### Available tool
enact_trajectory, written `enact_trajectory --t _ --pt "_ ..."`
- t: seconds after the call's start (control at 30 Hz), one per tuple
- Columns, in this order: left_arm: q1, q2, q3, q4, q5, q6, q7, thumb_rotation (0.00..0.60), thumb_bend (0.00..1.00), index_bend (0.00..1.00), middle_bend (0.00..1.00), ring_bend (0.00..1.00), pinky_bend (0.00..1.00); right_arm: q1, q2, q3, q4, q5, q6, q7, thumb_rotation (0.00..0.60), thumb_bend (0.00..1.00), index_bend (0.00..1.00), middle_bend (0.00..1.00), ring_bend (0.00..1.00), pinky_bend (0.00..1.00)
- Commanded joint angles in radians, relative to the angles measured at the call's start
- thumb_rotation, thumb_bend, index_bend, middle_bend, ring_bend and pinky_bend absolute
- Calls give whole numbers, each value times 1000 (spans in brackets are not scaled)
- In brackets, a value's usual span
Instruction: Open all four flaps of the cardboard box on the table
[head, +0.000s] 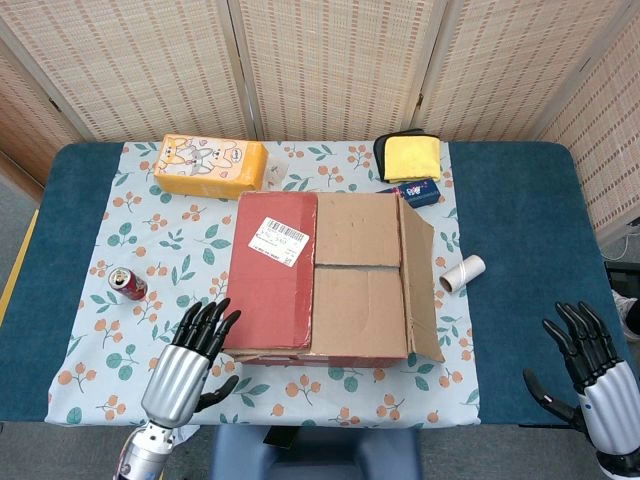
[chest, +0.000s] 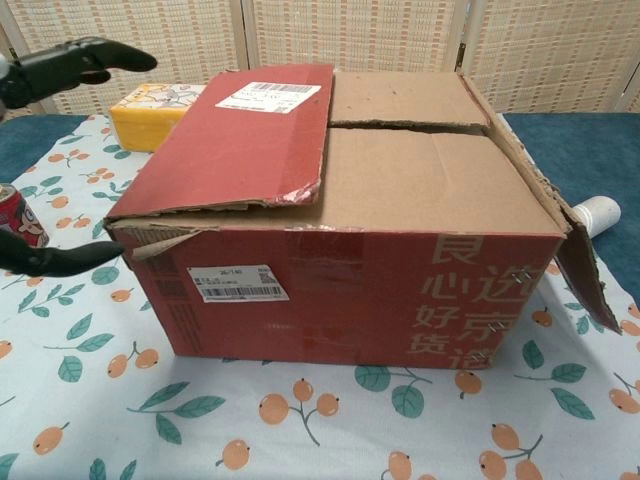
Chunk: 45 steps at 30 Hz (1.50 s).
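We hold our left hand (head: 190, 362) wide beside the cardboard box (head: 320, 275) to catch its red flap (head: 268, 270), our right hand (head: 588, 365) spread empty, well clear.

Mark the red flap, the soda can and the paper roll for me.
red flap (head: 268, 290), head view, middle of its top face
soda can (head: 127, 283), head view, its side
paper roll (head: 462, 273), head view, mid-tube
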Motion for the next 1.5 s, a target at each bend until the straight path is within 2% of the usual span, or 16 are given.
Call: enact_trajectory --t 0.03,0.2,0.43,0.7,1.0,1.23,1.5 --pt "-12 -102 -22 29 -15 -11 85 600 284 31 26 0 0 6 34 -18 -1 -23 -8 42 600 442 0 0 0 0" --pt "-30 -189 -35 82 -40 -33 149 600 372 34 26 0 0 -2 53 -11 7 -40 41 75 600 442 0 0 0 0" --pt "-64 -271 -60 135 -80 -68 218 600 507 37 26 0 0 -8 70 -6 39 -4 58 161 600 443 0 0 0 0" --pt "-99 -329 -92 181 -101 -76 238 600 507 39 26 0 0 -17 77 6 58 10 81 194 600 442 0 0 0 0" --pt "-132 -334 -130 188 -126 -77 219 600 507 40 26 0 0 -32 77 10 57 10 101 194 600 442 0 0 0 0" --pt "-151 -333 -134 194 -152 -80 229 600 507 38 26 0 0 -34 76 14 58 11 97 192 600 442 0 0 0 0" --pt "-172 -333 -147 245 -90 -35 225 600 507 31 27 0 0 -37 73 18 59 9 99 190 600 442 0 0 0 0"
